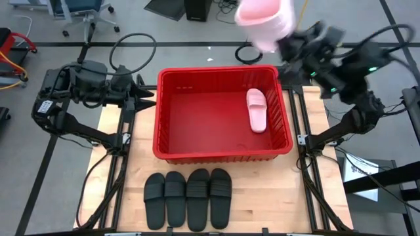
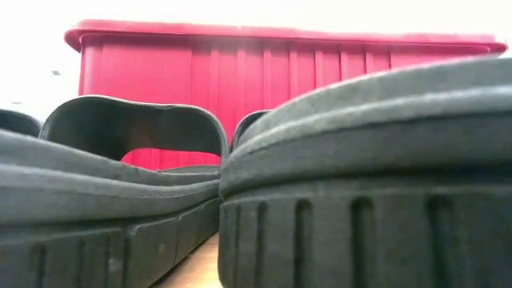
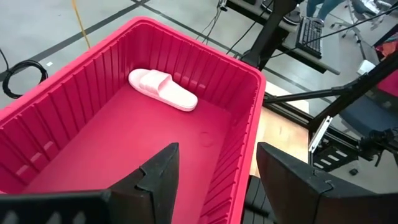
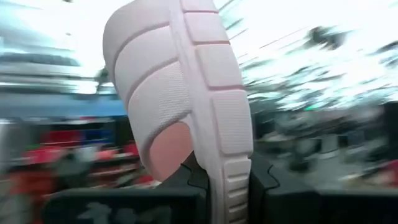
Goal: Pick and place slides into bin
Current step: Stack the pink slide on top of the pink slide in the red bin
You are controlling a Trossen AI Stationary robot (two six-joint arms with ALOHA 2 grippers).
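From above, the right gripper (image 1: 283, 40) grips a pink slide (image 1: 264, 21) beyond the red bin's (image 1: 223, 152) far right corner; another pink slide (image 1: 256, 109) lies inside, four black slides (image 1: 188, 198) nearer. Low down, black slides (image 2: 368, 184) front the bin. Left wrist: left gripper (image 3: 217, 180) half open, empty, over the bin's left rim. Right wrist: fingers clamp the slide's sole (image 4: 211, 93).

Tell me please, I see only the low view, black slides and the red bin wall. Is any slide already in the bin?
Observer: Yes, one pink slide lies inside the bin, on its right side.
Operator: Where is the other pink one?
Observer: The right claw is shut on the second pink slide, raised beyond the bin's far right corner.
Operator: And the left arm?
Observer: The left claw is open, holding nothing, at the bin's left rim.
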